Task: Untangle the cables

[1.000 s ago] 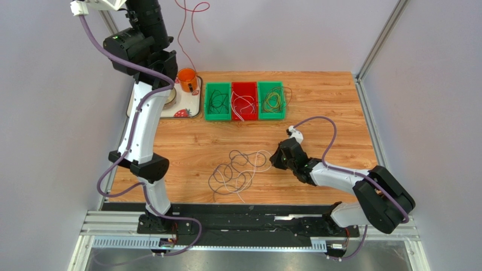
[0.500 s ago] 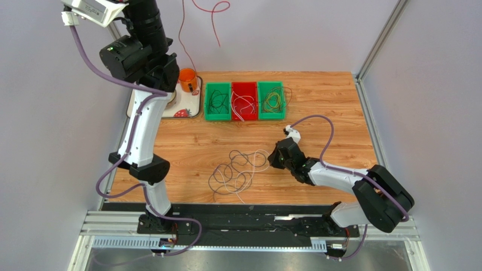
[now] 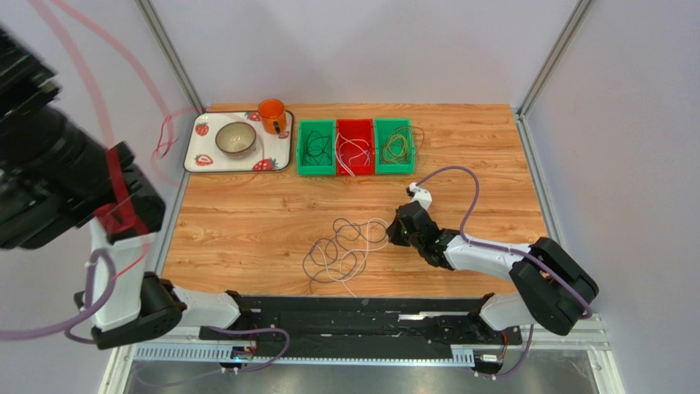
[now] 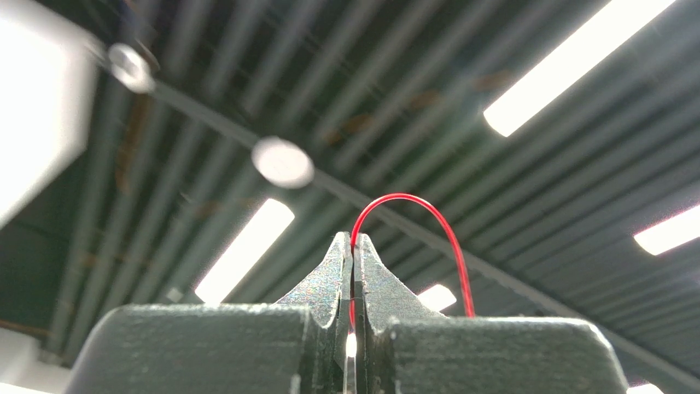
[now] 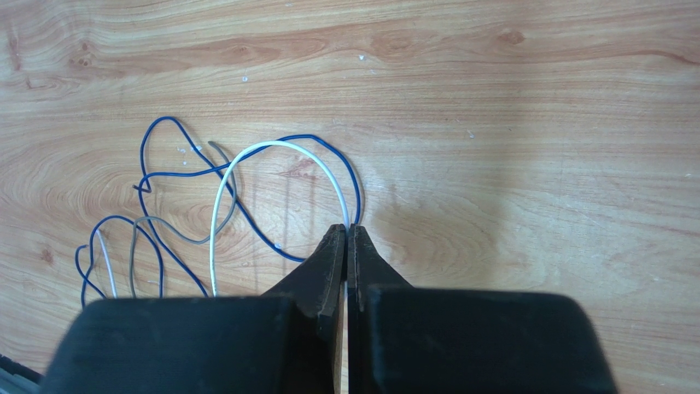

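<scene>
Partly done: the left gripper (image 4: 352,243) clamps a red cable (image 4: 402,195) held high, seemingly free, while the right gripper (image 5: 347,236) pinches a white cable (image 5: 271,144) in the tangle (image 3: 338,250) left on the bench (image 3: 246,215)

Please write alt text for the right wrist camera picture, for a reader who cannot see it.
The right gripper, dark and low in the picture, is shut on a white cable that arcs up and to the left over a wooden table. A blue cable and a grey cable lie looped and crossed with it on the left.
</scene>
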Tool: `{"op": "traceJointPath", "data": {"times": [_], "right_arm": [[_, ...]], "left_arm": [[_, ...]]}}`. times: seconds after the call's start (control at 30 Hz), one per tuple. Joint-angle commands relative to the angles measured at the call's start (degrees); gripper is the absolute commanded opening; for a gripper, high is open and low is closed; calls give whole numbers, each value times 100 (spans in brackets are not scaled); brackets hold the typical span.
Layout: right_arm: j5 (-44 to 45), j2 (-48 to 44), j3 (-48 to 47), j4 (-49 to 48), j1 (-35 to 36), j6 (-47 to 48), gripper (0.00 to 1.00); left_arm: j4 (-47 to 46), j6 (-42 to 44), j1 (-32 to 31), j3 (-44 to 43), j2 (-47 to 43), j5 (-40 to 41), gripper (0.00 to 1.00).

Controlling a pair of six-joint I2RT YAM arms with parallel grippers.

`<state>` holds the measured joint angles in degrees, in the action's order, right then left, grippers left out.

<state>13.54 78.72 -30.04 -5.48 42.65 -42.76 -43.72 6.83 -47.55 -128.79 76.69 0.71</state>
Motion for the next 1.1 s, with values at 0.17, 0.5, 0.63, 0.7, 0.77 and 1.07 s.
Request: {"op": "traceJointPath", "data": {"times": [0.17,0.5,0.63,0.7,0.77,1.07], "right_arm": [[500,74,-371,152,243,154,0],[694,91,-423,222,393,216,0],[738,65,-423,222,419,225,0],[738,74,-423,214,428,225,0],[729,100,-450,214,454,242,0],[694,126,-468,240,454,295,0]], "left_arm": [[224,1144,-35,539,-312,448,0],[145,1770,140,-462,1005,483,0],[84,936,843,-997,1638,562,0],[-4,497,1167,-1209,2060,693,0],[-92,294,1344,-1534,2489,763,0],[-803,-762,2311,-1764,3887,1088,0]]}}
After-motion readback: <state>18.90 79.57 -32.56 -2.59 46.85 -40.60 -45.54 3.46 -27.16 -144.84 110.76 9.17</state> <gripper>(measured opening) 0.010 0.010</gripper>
